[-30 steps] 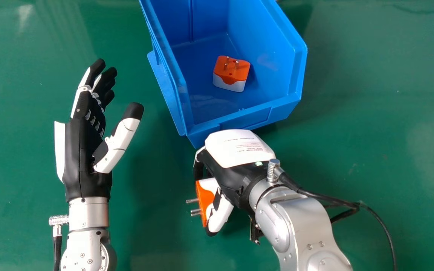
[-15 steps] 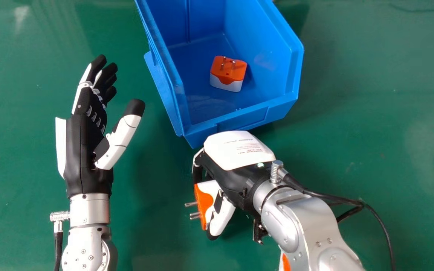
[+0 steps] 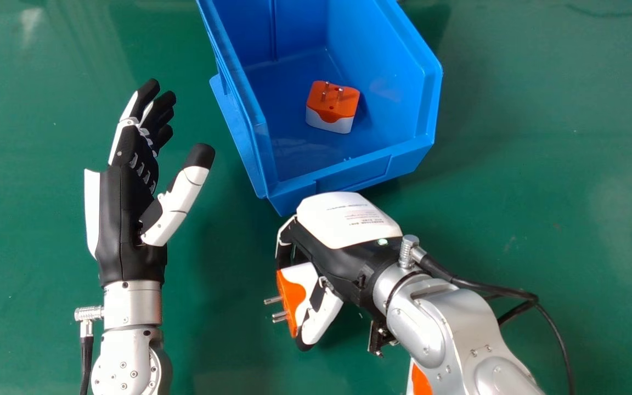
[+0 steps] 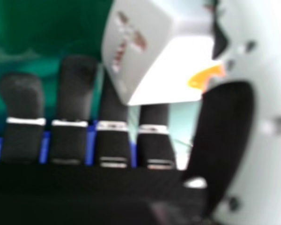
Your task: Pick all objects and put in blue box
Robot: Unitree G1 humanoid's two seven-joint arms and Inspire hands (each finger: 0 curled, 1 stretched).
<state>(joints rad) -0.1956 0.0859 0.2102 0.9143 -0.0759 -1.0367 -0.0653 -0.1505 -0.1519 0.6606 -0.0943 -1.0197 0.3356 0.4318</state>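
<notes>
My right hand (image 3: 343,241) is just in front of the blue box (image 3: 349,170), its fingers and thumb closed round an orange and white plug adapter (image 3: 294,293) whose metal pins point left. In the right hand view the adapter (image 4: 150,56) is pinched between the fingers of my right hand (image 4: 112,105) and its thumb. Inside the box, pins up, lies another orange and white adapter (image 3: 331,107). My left hand (image 3: 129,214) is held open to the left of the box, holding nothing.
Partly hidden under the right forearm, an orange and white thing (image 3: 419,379) shows at the bottom edge. A black cable hangs in a loop beside the right wrist. The table (image 3: 541,164) is green.
The view has shifted slightly. My right hand, still gripping the adapter, has barely moved, while its forearm swung a little right, and an orange and white thing came into sight beneath it.
</notes>
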